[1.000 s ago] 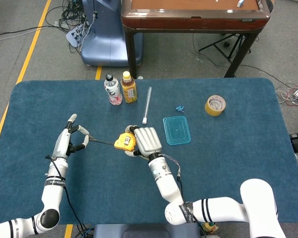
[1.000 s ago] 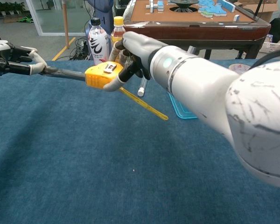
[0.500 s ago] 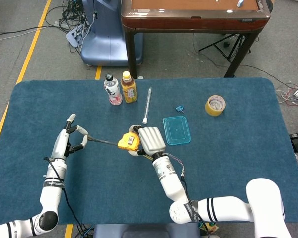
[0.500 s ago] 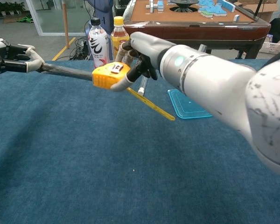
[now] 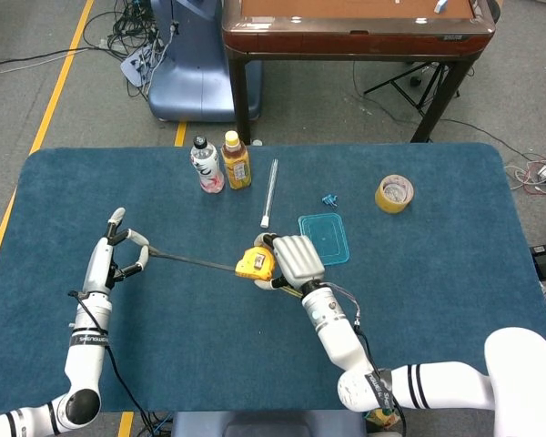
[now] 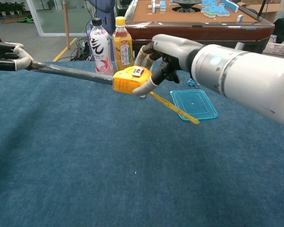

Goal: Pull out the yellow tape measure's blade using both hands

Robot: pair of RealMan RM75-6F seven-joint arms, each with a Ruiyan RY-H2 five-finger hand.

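Observation:
My right hand (image 5: 291,259) (image 6: 168,54) grips the yellow tape measure (image 5: 254,263) (image 6: 130,79) above the middle of the blue table. A dark blade (image 5: 189,259) (image 6: 68,72) runs from its case leftward to my left hand (image 5: 118,255) (image 6: 9,56), which pinches the blade's tip at the table's left side. A thin yellow strap (image 6: 174,107) hangs from the case toward the right.
A white-labelled bottle (image 5: 205,164) (image 6: 99,45) and a yellow-capped bottle (image 5: 236,160) (image 6: 122,41) stand at the back. A white rod (image 5: 269,192), a clear blue lid (image 5: 324,238) (image 6: 195,104), a small blue piece (image 5: 329,199) and a yellow tape roll (image 5: 394,193) lie nearby.
My right hand has carried the tape measure case to the right while my left hand moved left with the tip. More blade shows between them.

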